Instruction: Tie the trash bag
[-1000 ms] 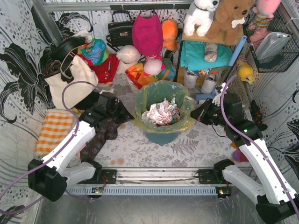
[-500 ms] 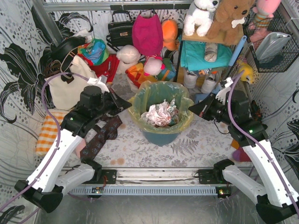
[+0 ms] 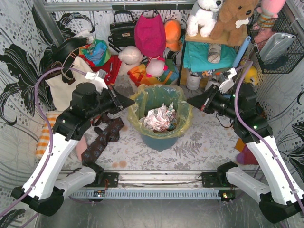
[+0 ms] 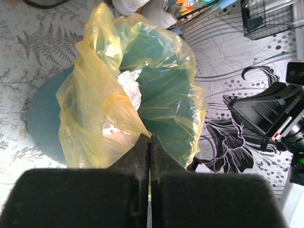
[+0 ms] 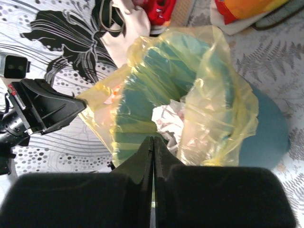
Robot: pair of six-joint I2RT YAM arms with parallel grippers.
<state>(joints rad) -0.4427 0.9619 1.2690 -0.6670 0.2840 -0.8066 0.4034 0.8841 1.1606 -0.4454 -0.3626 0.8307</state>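
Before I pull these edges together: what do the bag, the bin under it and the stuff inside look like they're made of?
The trash bag looks like thin, glossy yellow-green plastic film: it is translucent and wrinkled, with teal showing through. The bin seems to be rigid matte teal plastic with smooth walls. The wad inside looks like crumpled white paper, sharply creased and possibly printed.

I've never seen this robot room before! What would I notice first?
The yellow-green trash bag in the teal bin stands in the middle, with crumpled white paper inside. The left gripper pinches its rim, and the right gripper is shut beside the rim without holding it. Plush toys sit high at the back right.
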